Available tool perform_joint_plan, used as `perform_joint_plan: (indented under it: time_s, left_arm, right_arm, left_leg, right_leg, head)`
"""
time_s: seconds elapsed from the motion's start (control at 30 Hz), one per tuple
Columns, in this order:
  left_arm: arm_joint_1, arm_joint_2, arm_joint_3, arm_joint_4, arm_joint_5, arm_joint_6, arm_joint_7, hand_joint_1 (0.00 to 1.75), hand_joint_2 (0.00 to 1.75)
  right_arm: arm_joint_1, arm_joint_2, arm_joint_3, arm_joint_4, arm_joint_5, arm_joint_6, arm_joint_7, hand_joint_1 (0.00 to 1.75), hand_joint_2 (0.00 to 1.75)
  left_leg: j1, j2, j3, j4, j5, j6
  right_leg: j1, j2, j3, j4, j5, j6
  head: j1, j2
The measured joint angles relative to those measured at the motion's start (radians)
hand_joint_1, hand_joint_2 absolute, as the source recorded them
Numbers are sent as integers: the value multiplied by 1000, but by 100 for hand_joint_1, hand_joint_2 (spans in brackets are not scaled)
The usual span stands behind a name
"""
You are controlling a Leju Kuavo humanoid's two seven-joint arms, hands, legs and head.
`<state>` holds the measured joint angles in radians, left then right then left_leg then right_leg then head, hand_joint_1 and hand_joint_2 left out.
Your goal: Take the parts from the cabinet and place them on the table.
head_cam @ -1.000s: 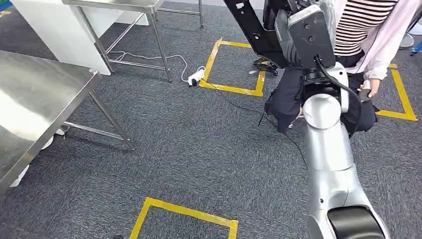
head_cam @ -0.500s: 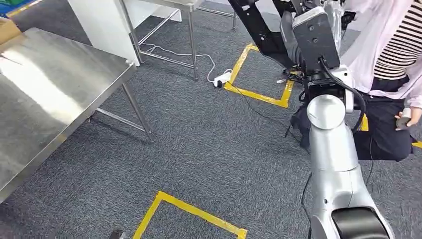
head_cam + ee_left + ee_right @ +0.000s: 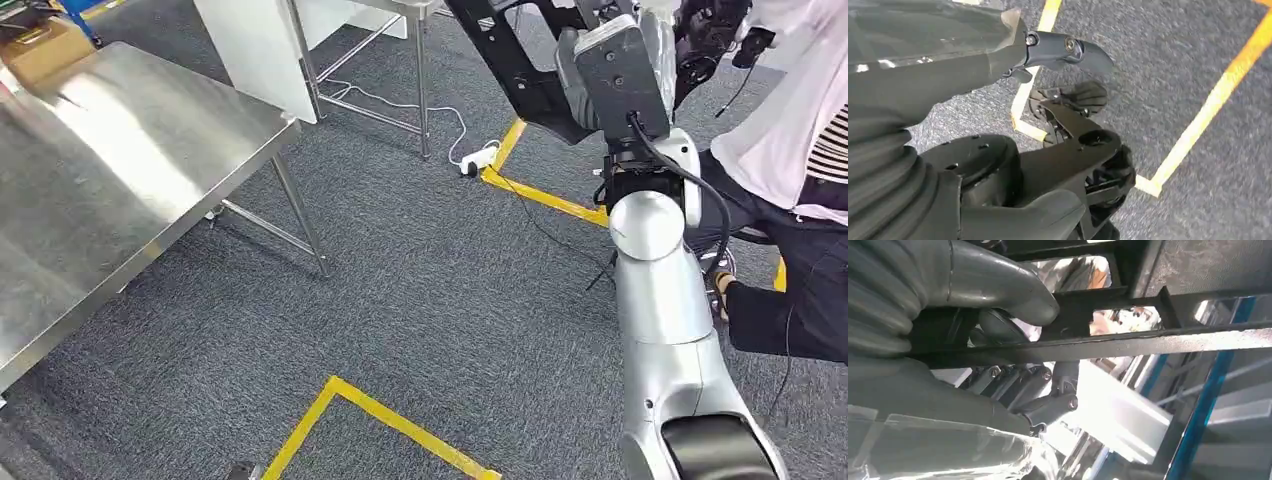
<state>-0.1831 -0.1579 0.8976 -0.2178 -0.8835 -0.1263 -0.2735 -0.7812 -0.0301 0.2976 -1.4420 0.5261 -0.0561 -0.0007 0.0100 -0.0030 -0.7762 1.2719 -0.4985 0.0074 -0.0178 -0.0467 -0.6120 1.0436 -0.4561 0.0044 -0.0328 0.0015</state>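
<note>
One black frame part (image 3: 520,75), rigid and likely weighty, is riding at one o'clock with my right hand (image 3: 1013,315) wrapping its bar, while my left hand (image 3: 1058,47) is hanging empty, fingers apart, and I am eyeing the table (image 3: 120,170) at ten o'clock.

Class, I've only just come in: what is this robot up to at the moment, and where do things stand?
The robot holds a black frame-like part raised in its right hand, whose fingers wrap one of its bars. The steel table stands off to its left with nothing of the task on it yet. The left hand hangs over the carpet, holding nothing. A person stands close by on the right.
</note>
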Motion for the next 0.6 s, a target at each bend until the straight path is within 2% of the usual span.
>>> perform_joint_plan:
  time_s: [0.03, 0.07, 0.1, 0.13, 0.2, 0.23, 0.27, 0.3, 0.33, 0.37, 0.4, 0.43, 0.47, 0.5, 0.57, 0.6]
  left_arm:
    - [0, 0, 0, 0, 0, 3, 0, 0, 175]
    - [-1, 0, -1, 0, 0, 4, 0, 0, 175]
    - [-3, 2, -1, 0, 0, 8, 0, 0, 175]
    - [-4, 2, -2, 0, 0, 10, -1, 0, 175]
    - [-4, 2, -3, 0, 0, 11, -1, 0, 175]
    - [-3, 3, -5, 0, 0, 13, -1, 0, 175]
    - [-2, 4, -6, 0, 0, 13, -1, 0, 175]
    - [-2, -1, -7, 0, 1, 14, -3, 0, 175]
    - [-4, 0, -8, 0, 1, 14, -2, 0, 175]
    - [-7, 1, -8, -1, 1, 16, -3, 0, 175]
    - [-7, 0, -8, 0, 2, 16, -3, 0, 175]
    - [-6, 0, -8, 0, 3, 16, -3, 0, 175]
    - [-3, 0, -8, 0, 3, 15, -3, 0, 175]
    - [-1, -1, -8, 0, 3, 16, -3, 0, 175]
    - [2, -2, -8, 0, 4, 15, -4, 0, 175]
    - [3, 0, -8, 0, 4, 16, -5, 0, 175]
  right_arm:
    - [-4, 5, 1, 0, 4, 2, 3, 175, 175]
    - [-9, 9, 2, 0, 8, 3, 4, 175, 175]
    - [-13, 12, 2, 0, 10, 3, 4, 175, 175]
    - [-18, 13, 3, 0, 11, 3, 4, 175, 175]
    - [-18, 16, 3, 0, 12, 4, 7, 175, 175]
    - [-19, 18, 3, 0, 13, 4, 8, 175, 175]
    - [-21, 23, 3, 0, 14, 5, 8, 175, 175]
    - [-24, 21, 4, 2, 16, 5, 9, 175, 175]
    - [-29, 21, 5, 3, 16, 5, 9, 175, 175]
    - [-30, 19, 5, 4, 16, 5, 9, 175, 175]
    - [-30, 15, 5, 6, 16, 5, 9, 175, 175]
    - [-28, 15, 6, 9, 17, 6, 10, 175, 175]
    - [-26, 15, 7, 11, 20, 7, 10, 175, 175]
    - [-25, 15, 7, 13, 21, 7, 10, 175, 175]
    - [-27, 15, 8, 14, 23, 7, 10, 175, 175]
    - [-27, 14, 8, 14, 24, 8, 10, 175, 175]
  left_leg:
    - [-2, 5, 46, -90, 48, 8]
    - [-7, 28, 100, -190, 90, 18]
    - [-20, 82, 128, -244, 88, 27]
    - [-24, 79, 129, -245, 85, 30]
    - [-29, 60, 124, -247, 84, 34]
    - [-31, 48, 126, -253, 84, 40]
    - [-17, 33, 154, -285, 100, 46]
    - [-19, 26, 167, -298, 103, 45]
    - [-16, 16, 170, -299, 107, 51]
    - [-15, 5, 171, -299, 106, 51]
    - [-15, -9, 171, -298, 105, 53]
    - [-15, -25, 171, -298, 104, 52]
    - [-15, -39, 172, -297, 104, 52]
    - [-14, -55, 173, -295, 102, 49]
    - [-8, -82, 173, -281, 93, 36]
    - [-7, -94, 165, -269, 85, 26]
  right_leg:
    - [3, -8, 3, 0, -2, -3]
    - [5, -16, 8, -1, -4, -4]
    - [5, -22, 11, -2, -7, -2]
    - [11, -29, 10, -5, -9, 2]
    - [6, -48, 15, -9, -11, 7]
    - [6, -57, 23, -17, -11, 12]
    - [18, -57, 19, -14, -19, 18]
    - [9, -14, 18, 13, -31, 16]
    - [8, 20, -9, 75, -57, 6]
    - [7, 35, -49, 152, -84, 1]
    - [7, 40, -93, 230, -112, 0]
    - [6, 42, -130, 290, -126, 4]
    - [5, 42, -141, 298, -119, 11]
    - [3, 42, -125, 251, -91, 23]
    - [-7, 57, -49, 72, -7, 47]
    - [-18, 103, -20, -4, 20, 57]
  head:
    - [0, 0]
    - [0, 0]
    - [1, 0]
    - [3, 0]
    - [0, 0]
    - [-1, 0]
    - [0, 0]
    - [5, 0]
    - [0, 0]
    - [8, 0]
    - [13, 0]
    - [13, 0]
    - [14, 0]
    - [14, 0]
    - [15, 0]
    - [19, 0]
